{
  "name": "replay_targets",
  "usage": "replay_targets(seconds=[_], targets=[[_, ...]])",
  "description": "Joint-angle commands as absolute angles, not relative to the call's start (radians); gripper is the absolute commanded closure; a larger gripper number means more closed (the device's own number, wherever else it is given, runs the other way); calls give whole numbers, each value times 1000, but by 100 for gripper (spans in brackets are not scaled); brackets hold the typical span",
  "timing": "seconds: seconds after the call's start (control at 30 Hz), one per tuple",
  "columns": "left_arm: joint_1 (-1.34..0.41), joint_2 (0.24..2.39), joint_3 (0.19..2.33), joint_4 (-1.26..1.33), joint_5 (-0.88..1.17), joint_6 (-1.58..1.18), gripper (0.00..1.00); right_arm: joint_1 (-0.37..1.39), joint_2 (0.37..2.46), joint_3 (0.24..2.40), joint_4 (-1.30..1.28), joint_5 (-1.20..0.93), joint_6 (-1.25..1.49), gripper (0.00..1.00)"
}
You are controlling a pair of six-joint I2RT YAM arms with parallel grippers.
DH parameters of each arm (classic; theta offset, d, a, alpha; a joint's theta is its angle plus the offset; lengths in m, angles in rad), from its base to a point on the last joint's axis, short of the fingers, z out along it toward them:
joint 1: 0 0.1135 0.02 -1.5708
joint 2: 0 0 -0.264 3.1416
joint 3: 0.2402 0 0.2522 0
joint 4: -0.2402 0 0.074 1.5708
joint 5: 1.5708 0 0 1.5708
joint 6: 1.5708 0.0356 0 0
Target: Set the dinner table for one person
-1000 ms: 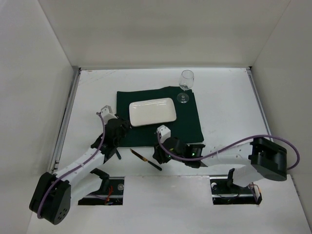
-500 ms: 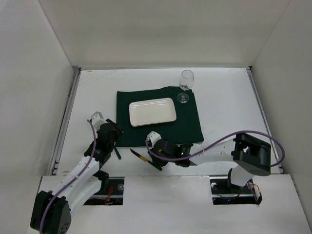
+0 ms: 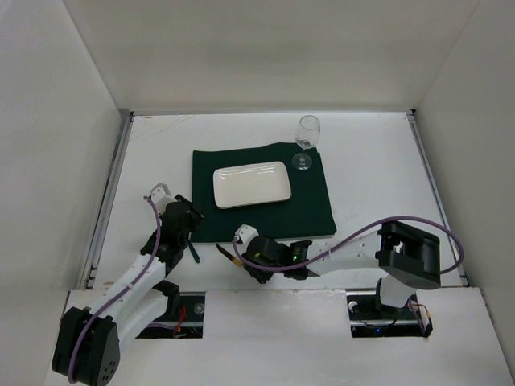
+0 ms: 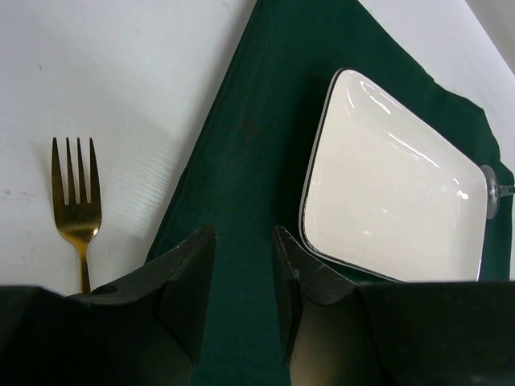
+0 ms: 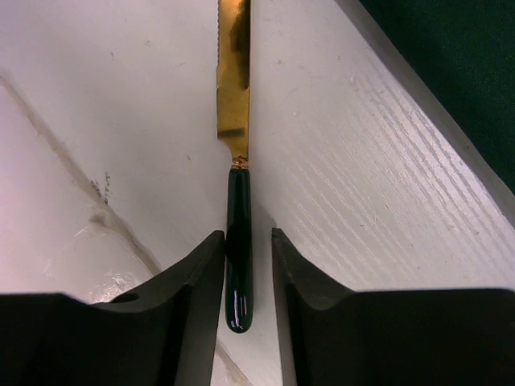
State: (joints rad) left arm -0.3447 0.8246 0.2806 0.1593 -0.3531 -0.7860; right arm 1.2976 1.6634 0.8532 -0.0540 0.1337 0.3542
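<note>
Desk: large flat matte white desk [image 3: 378,169]; it lies directly beneath both grippers and carries every item.
Right gripper: right gripper [image 5: 248,241], nearest the front edge and low over the bare desk. Its jaws are slightly apart and straddle the knife handle, with a thin gap showing on one side of the handle.
Knife: gold-bladed knife with a dark glossy handle [image 5: 235,137]; it lies flat on the desk, near the cloth's near edge, with the blade pointing away from the right gripper.
Left gripper: left gripper [image 4: 244,241], over the cloth's left edge. Its jaws are narrowly apart and hold nothing.
Fork: gold metal fork [image 4: 78,217]; it lies flat on the desk just left of the cloth, tines pointing away.
Cloth: dark green square cloth [image 4: 241,145], spread flat on the desk.
Plate: white rectangular plate with rounded corners [image 4: 386,193], resting on the cloth.
Glass: clear stemmed wine glass [image 3: 306,137], standing upright at the cloth's far right corner.
</note>
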Motion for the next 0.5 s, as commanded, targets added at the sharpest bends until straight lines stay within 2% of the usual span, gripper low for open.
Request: replay_targets(seconds=[0.0,0.13,0.27,0.47], targets=[[-337,837,281,199,-351,-787,68,1308,1681,884,-64,130,357,68],[-341,825,273,206,-365,-788,68,1314,1677,887,-66,149,359,84],[-335,824,290,187,-367,-792,68,1320,1603,874,-67,150,370,88],[-317,825,296,176,-368,-811,68,1331,1421,851,-80,153,383,88]])
